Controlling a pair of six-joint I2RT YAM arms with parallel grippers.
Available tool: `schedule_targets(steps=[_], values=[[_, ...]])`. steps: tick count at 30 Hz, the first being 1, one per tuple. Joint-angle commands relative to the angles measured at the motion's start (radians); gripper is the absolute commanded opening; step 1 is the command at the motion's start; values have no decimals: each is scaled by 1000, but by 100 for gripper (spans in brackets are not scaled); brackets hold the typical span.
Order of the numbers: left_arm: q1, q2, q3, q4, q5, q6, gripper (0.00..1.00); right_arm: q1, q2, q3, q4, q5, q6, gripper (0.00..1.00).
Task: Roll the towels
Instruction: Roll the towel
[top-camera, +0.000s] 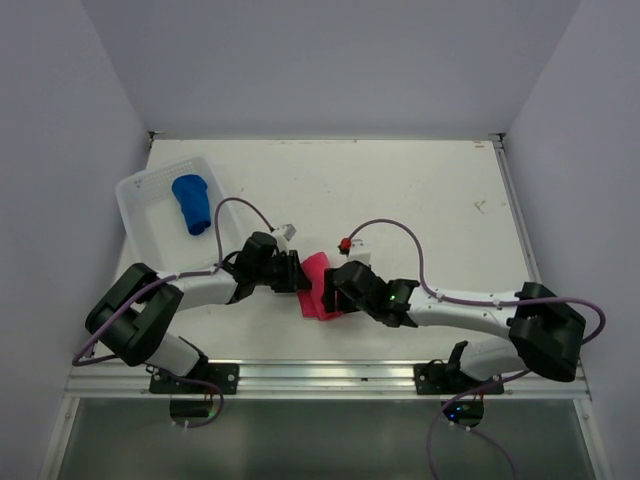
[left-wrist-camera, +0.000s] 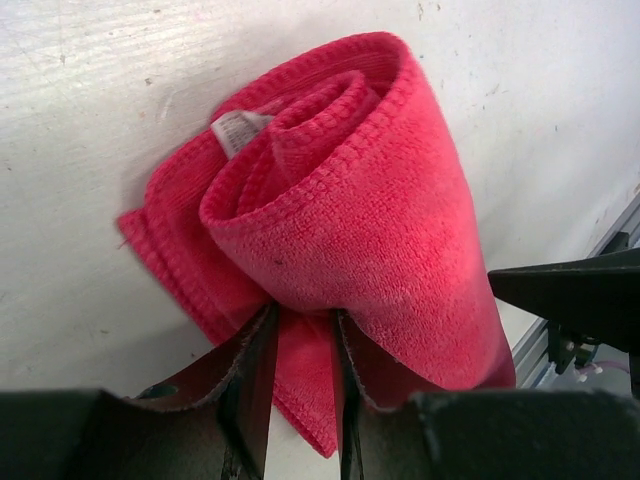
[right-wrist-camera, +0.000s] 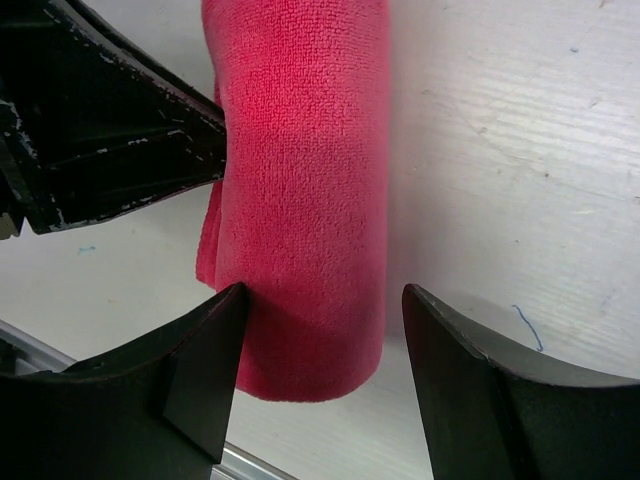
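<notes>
Currently, I list as follows.

Pink towel (top-camera: 316, 288): partly rolled, lying on the counter (top-camera: 420, 190) at lower centre of the overhead frame, between my two claws. Its long axis runs roughly top to bottom of that frame, slightly tilted. In the left wrist view the spiral end with its white label (left-wrist-camera: 238, 128) points to the upper left.

Left claw (left-wrist-camera: 305, 325): nearly closed, pinching a loose flap at the roll's edge. I judge this pins the outer layer so the roll cannot unwind.

Right claw (right-wrist-camera: 320, 300): open, holding nothing, straddling the roll's lower end, one side touching the cloth and the other apart. It is placed, I judge, to close on the roll and grip it.

Blue towel (top-camera: 191, 203): rolled, inside the white basket (top-camera: 135, 190) at upper left of the overhead frame. Its long axis is near vertical in frame, leaning slightly.

I judge only the blue roll made.
</notes>
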Motion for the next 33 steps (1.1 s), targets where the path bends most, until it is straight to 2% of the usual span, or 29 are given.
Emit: schedule_targets(steps=[1, 10, 17, 21, 26, 33], values=[[2, -8, -26, -39, -51, 44, 31, -2, 27, -26, 118, -79, 13, 66], [6, -47, -68, -48, -88, 24, 30, 1, 99, -23, 183, -122, 9, 56], [8, -70, -55, -71, -100, 28, 31, 16, 125, 18, 122, -90, -22, 47], [17, -119, -26, -135, -123, 35, 32, 45, 145, 77, 37, -1, -51, 47], [26, -218, 32, -252, -157, 52, 33, 67, 185, 126, -27, 39, -60, 46], [31, -297, 87, -289, -137, 32, 33, 104, 239, 192, -93, 103, -50, 46]])
